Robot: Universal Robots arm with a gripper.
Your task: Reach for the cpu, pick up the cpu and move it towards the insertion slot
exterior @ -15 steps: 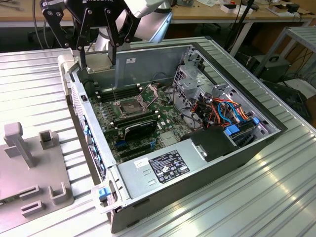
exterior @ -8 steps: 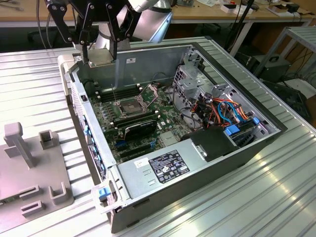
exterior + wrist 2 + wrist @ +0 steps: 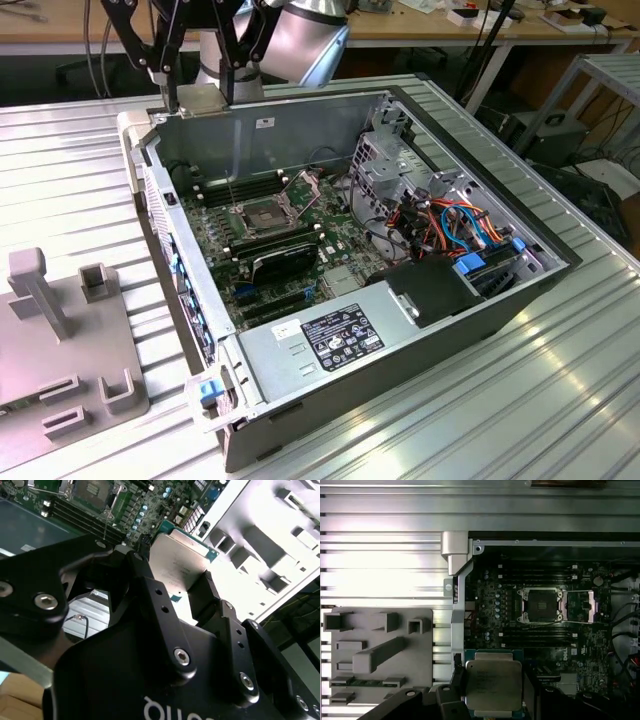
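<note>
**Visitor:** Where is the cpu (image 3: pixel 493 684) at this moment?

**Technician:** In the gripper (image 3: pixel 172 597). Both wrist views show the silver-lidded chip with its green edge pinched between the two black fingers (image 3: pixel 145 587), which close on opposite sides of it. It hangs clear in the air, lid facing the cameras.

**Visitor:** Why an edge grip?

**Technician:** I judge it keeps the flat faces untouched and the chip level, so it can be lined up squarely over a seat.

**Visitor:** And the insertion slot (image 3: pixel 262 216)?

**Technician:** On the green motherboard (image 3: pixel 285 262) inside the open computer case (image 3: pixel 480 320), a small square socket in a silver frame with a dark centre. In the first wrist view its hinged plate lies flipped open to one side and the thin wire lever stands released, which leaves the dark centre bare.

**Visitor:** How close is the chip to it?

**Technician:** Near, but apart. In the first wrist view the chip hangs over the board beside the case wall, with rows of long dark memory slots (image 3: pixel 535 639) between it and the socket.

**Visitor:** That grey piece outside the case?

**Technician:** A grey fixture tray (image 3: pixel 70 340) of blocks and recesses on the ribbed metal table (image 3: pixel 560 400), at the exterior view's left.
</note>
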